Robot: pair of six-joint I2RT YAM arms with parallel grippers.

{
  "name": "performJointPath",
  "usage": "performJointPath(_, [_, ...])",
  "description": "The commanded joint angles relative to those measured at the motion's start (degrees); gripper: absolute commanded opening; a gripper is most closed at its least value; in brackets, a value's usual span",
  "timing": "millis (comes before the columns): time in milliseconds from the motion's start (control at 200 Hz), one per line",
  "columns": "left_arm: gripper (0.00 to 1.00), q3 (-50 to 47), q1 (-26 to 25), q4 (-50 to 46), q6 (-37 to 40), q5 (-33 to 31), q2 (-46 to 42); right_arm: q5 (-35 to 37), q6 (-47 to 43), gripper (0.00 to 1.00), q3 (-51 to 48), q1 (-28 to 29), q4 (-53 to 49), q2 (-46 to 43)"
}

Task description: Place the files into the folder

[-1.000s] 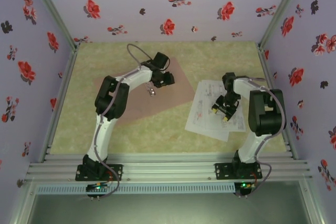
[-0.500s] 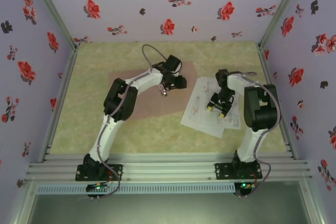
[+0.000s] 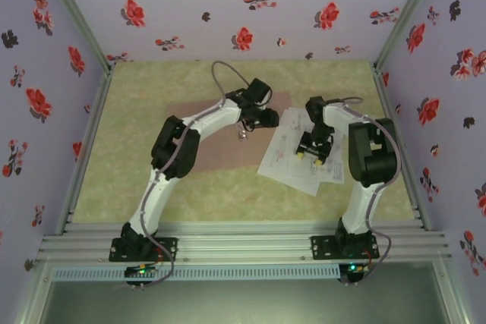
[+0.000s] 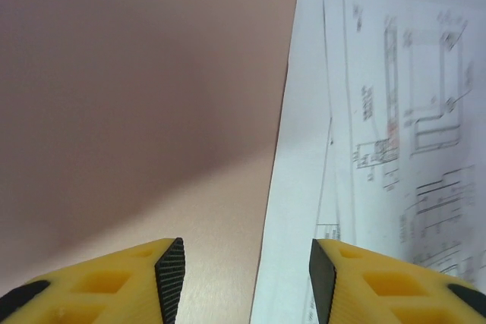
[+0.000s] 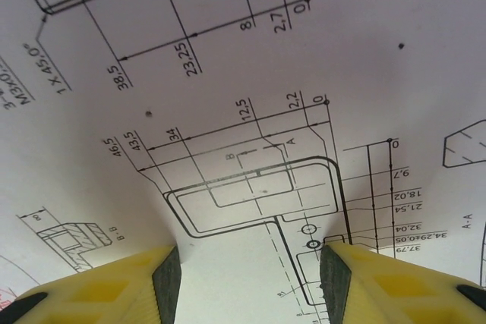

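Folder (image 3: 228, 149) lies flat on the desk (image 3: 152, 89). Files (image 3: 292, 165) rest beside it, left edges overlapping its right side. Left fingers (image 4: 171, 271) hover released above that overlap; right fingers (image 5: 167, 278), spread, press on the files.

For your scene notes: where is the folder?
Top view: the folder lies flat mid-table under the left gripper, its right edge meeting the files.

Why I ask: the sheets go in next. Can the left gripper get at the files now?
Probably yes: the left gripper is open over the folder, the edge of the files shows between its jaws, and nothing lies in the way.
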Motion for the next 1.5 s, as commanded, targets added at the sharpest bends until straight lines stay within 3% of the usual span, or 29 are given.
performJointPath(0, [0.52,0.02,4.04,-6.07,-8.42,-8.02,-6.12,1.81,-2.31,0.54,1.62,0.52,-2.05,1.21])
performJointPath(255, [0.53,8.74,10.25,-15.62,-4.10,-15.59,1.81,2.38,-3.59,0.54,4.84,1.91,-2.90,2.79])
performJointPath(355, [0.54,10.82,10.72,-13.64,-0.47,-16.61,4.59,2.48,-4.09,0.54,6.41,2.50,-3.30,3.59])
performJointPath(640, [0.56,21.49,6.96,-16.28,11.03,-17.68,14.20,3.29,-5.50,0.55,9.32,2.95,-4.30,5.97])
performJointPath(955, [0.48,15.22,2.11,-10.80,18.57,-11.85,13.58,-0.84,-8.37,0.55,10.88,4.50,-3.23,7.79])
performJointPath(1305, [0.47,7.30,0.74,-9.09,9.54,-14.28,6.76,-4.23,-8.66,0.56,10.21,5.68,-1.21,7.33])
performJointPath(1495, [0.53,10.35,0.30,-9.03,3.44,-15.38,3.25,-5.17,-8.12,0.66,9.44,5.48,2.36,-0.75])
